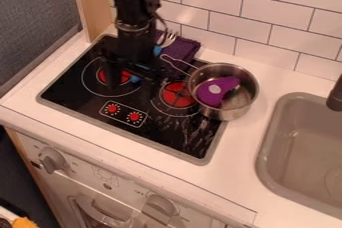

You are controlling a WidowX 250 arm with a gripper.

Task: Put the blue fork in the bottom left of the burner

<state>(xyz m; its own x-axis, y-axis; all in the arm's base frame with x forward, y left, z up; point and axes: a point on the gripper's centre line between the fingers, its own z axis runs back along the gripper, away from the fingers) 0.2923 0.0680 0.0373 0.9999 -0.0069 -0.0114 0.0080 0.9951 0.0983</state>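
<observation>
The black gripper [135, 79] hangs low over the left and middle part of the black cooktop [160, 134], with its two fingers apart. The blue fork [157, 51] is partly hidden by the gripper. Its silver tines point up toward the tiled wall beside a purple cloth, and bits of its blue handle show at the gripper and between the fingers. Whether the fork touches the cooktop or the fingers, I cannot tell.
A metal pot [245, 97] holding a purple object [209, 94] stands on the cooktop's right side. Behind lies a folded purple cloth [184, 52]. The sink [267, 159] is at the right, the tiled wall behind.
</observation>
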